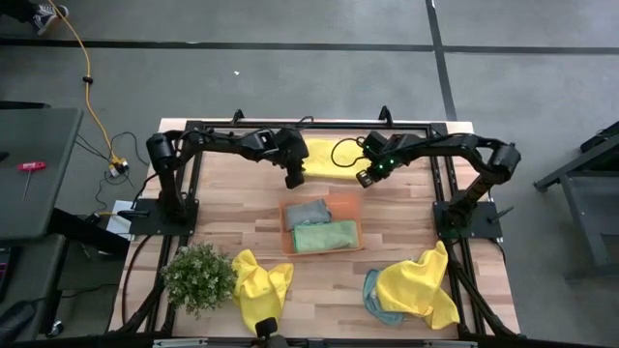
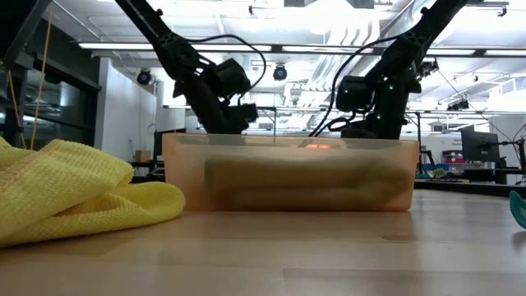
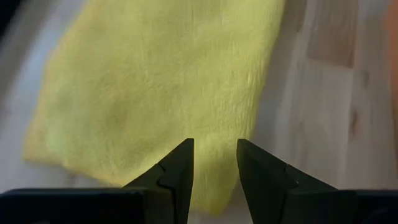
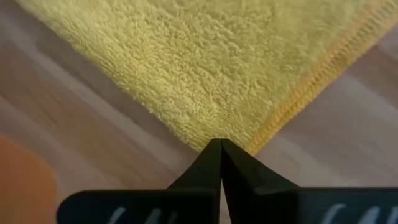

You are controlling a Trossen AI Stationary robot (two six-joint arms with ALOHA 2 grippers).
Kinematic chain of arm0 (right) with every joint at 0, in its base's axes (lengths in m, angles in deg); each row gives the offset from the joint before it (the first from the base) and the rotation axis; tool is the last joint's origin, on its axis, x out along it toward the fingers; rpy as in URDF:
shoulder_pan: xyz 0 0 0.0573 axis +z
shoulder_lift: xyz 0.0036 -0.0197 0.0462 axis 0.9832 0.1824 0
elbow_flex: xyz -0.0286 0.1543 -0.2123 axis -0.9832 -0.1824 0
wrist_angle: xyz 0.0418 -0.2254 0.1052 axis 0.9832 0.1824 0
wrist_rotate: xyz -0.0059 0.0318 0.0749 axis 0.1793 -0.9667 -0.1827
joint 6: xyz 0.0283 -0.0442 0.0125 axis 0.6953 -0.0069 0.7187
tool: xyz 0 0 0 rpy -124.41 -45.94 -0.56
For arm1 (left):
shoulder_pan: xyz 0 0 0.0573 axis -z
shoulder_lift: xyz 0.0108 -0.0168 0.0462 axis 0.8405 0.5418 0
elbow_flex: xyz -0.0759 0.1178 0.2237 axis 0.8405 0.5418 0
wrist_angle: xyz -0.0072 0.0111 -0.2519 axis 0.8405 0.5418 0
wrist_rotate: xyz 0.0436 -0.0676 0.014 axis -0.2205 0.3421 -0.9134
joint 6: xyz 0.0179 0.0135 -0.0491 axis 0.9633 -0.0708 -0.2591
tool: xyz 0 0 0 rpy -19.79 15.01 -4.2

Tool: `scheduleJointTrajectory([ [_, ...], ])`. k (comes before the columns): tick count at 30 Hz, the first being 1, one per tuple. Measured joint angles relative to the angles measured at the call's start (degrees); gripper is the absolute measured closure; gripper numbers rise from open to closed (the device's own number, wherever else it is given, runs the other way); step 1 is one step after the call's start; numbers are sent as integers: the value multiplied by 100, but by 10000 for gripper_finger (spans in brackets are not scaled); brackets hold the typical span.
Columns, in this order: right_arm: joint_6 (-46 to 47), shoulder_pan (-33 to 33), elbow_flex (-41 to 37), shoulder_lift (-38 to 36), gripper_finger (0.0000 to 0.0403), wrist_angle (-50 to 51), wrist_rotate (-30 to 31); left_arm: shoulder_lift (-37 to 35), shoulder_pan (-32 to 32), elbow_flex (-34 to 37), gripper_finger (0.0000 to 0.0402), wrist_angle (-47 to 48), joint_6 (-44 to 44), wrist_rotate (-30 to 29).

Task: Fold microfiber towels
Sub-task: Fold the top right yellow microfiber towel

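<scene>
A yellow microfiber towel [image 1: 327, 158] lies spread flat at the table's far middle. My left gripper [image 3: 214, 152] stands open just over its near left corner, and the cloth shows through the gap between the fingers. My right gripper [image 4: 218, 144] is shut at the towel's near right corner [image 1: 360, 176]. In the table's middle an orange tray [image 1: 287, 230] holds a folded grey-blue towel [image 1: 308, 211] and a folded green towel [image 1: 324, 235]. More yellow towels lie crumpled at the near left [image 1: 259, 285] and the near right [image 1: 421, 288]. My right gripper has its two fingertips closed together on the very tip of the yellow towel's near right corner [image 4: 214, 127], where the stitched hem [image 4: 311, 87] ends. The fingers come steeply from above. The towel lies flat on the table, with nothing lifted.
A leafy potted plant [image 1: 200, 275] stands at the near left. A light blue towel [image 1: 372, 295] lies under the near right yellow one. In the low view the tray's wall [image 2: 288, 177] hides both fingertips. Bare wood shows on either side of the tray.
</scene>
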Motion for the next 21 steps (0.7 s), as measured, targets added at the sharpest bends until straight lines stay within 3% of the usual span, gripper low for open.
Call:
scheduleJointTrajectory([
  [8, -92, 270, 0, -232, 402, 632, 121, 111, 185, -3, 291, 40, -1, -30],
  [21, -368, 259, 4, -1776, 403, 986, 288, 337, 308, -7, 291, 272, -44, 112],
])
